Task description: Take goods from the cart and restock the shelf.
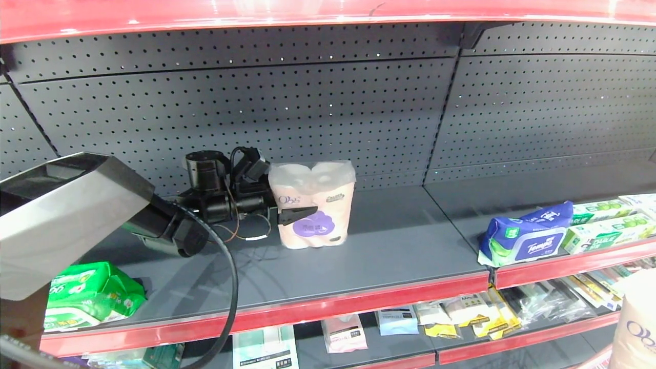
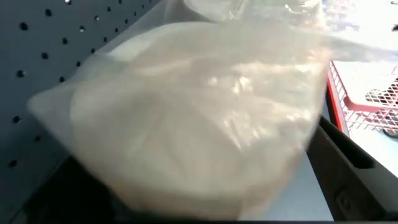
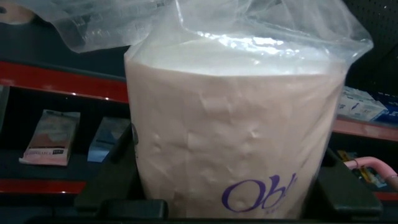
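Observation:
A pack of toilet paper rolls [image 1: 313, 202], pale pink with a purple label, stands upright on the grey shelf [image 1: 389, 256] near the pegboard back. My left gripper [image 1: 310, 206] comes in from the left and is open around it, one finger [image 1: 297, 213] lying across its front. In the left wrist view the pack [image 2: 199, 118] sits between the fingers [image 2: 348, 163]. A second toilet paper pack [image 3: 233, 124] is held by my right gripper [image 3: 230, 190], shut on it, at the lower right below the shelf edge [image 1: 635, 328].
A green soft pack [image 1: 87, 294] lies at the shelf's front left. A blue wipes pack [image 1: 528, 233] and green-white boxes [image 1: 605, 225] sit on the right section. Small packets fill the lower shelf [image 1: 461, 312]. A red cart basket [image 2: 367, 93] is behind.

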Robot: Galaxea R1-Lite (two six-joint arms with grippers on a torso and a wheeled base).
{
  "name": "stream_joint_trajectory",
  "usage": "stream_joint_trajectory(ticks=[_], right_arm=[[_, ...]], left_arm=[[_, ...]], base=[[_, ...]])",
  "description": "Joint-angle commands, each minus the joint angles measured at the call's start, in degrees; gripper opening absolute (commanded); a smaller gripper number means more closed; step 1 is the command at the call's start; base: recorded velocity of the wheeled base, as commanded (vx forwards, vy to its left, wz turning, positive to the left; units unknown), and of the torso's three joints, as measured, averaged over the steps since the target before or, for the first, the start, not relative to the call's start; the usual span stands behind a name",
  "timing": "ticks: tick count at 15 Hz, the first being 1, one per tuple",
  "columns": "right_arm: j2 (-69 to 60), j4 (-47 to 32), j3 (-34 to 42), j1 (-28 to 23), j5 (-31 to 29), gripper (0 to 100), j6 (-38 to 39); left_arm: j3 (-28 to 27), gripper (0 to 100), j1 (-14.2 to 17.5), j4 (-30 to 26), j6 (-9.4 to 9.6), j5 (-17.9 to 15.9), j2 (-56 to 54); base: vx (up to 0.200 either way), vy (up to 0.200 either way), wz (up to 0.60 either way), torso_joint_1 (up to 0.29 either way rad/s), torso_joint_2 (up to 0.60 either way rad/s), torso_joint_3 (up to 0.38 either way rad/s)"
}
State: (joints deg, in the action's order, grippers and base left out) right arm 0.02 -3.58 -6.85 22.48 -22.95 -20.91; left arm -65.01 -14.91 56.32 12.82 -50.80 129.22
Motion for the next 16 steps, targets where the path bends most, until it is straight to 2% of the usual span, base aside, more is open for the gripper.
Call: stream_joint_trajectory(ticks=[1,2,3,9,11,12,16], right_arm=[[0.0,0.0,0.1,0.0,0.0,0,0.0],[0.0,0.0,0.1,0.0,0.0,0,0.0],[0.0,0.0,0.1,0.0,0.0,0,0.0],[0.0,0.0,0.1,0.0,0.0,0,0.1],[0.0,0.0,0.1,0.0,0.0,0,0.1],[0.0,0.0,0.1,0.0,0.0,0,0.1],[0.0,0.0,0.3,0.0,0.0,0,0.2]], left_arm=[[-0.1,100,-0.1,-0.1,0.01,-0.1,0.2],[-0.2,100,-0.2,-0.1,0.01,-0.1,0.2],[-0.1,0,-0.5,-0.1,0.01,-0.1,0.2],[1.5,0,-0.3,-0.1,-0.34,-0.4,-0.2],[3.8,0,-0.1,-0.2,-0.78,-0.5,-2.3],[7.4,0,0.1,0.0,-1.75,-0.5,-4.7],[14.8,0,2.3,0.5,-1.57,-1.5,-9.1]], base=[[0.0,0.0,0.0,0.0,0.0,0.0],[0.0,0.0,0.0,0.0,0.0,0.0],[0.0,0.0,0.0,0.0,0.0,0.0],[0.0,0.0,0.0,0.0,0.0,0.0],[0.0,0.0,0.0,0.0,0.0,0.0],[0.0,0.0,0.0,0.0,0.0,0.0],[0.0,0.0,0.0,0.0,0.0,0.0]])
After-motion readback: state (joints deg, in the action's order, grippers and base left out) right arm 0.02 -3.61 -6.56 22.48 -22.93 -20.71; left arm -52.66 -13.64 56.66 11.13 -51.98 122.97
